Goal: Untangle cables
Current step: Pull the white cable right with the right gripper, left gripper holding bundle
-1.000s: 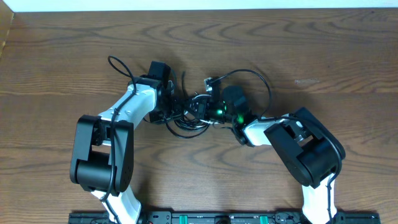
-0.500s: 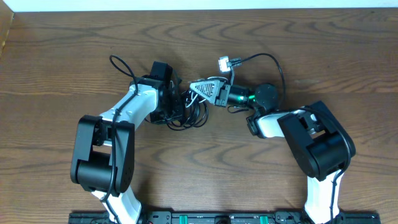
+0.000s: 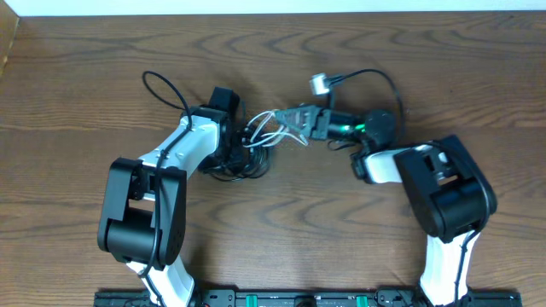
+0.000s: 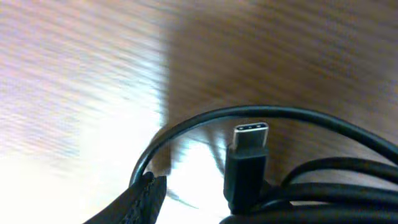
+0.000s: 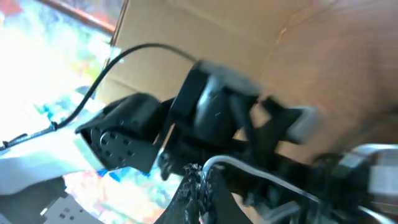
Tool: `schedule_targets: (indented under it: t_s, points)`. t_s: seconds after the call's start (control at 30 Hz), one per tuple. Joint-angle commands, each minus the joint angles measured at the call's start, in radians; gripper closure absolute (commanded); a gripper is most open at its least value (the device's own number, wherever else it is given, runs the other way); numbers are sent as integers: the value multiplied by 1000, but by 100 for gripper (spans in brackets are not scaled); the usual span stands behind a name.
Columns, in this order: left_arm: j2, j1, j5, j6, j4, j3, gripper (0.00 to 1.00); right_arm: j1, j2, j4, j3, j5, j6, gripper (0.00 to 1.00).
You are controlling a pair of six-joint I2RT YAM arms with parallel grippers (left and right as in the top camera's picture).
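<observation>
Black cables (image 3: 247, 159) bunched just off the table (image 3: 85, 51) centre, out toward ten o'clock. A white cable (image 3: 275, 130) stretches away at two o'clock into the right gripper (image 3: 292, 119), pinched tight on it. Left gripper (image 3: 237, 138) sits buried at the knot's nine o'clock, so I can't judge its grip.

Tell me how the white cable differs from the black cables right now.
The white cable is drawn out in open loops towards the right gripper; the black cables lie bunched in a heap by the left gripper. The white cable is a single pale cord; the black cables are several dark strands. Both are thin and flexible, and they meet at the heap.
</observation>
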Motion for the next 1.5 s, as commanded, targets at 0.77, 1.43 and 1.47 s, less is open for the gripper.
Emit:
schedule_targets:
  t_s: [0.77,1.43,1.47]
  points:
    - [58,275,-220,-102,33,-101,56,-462,-25,30,-1,-465,118,99]
    - [58,360,-206,-146,33,-113,55,-621,-25,29,-116,-491,115,99]
    - [58,365,-206,-146,34,-113,55,-628,-25,29,-121,-488,114,99]
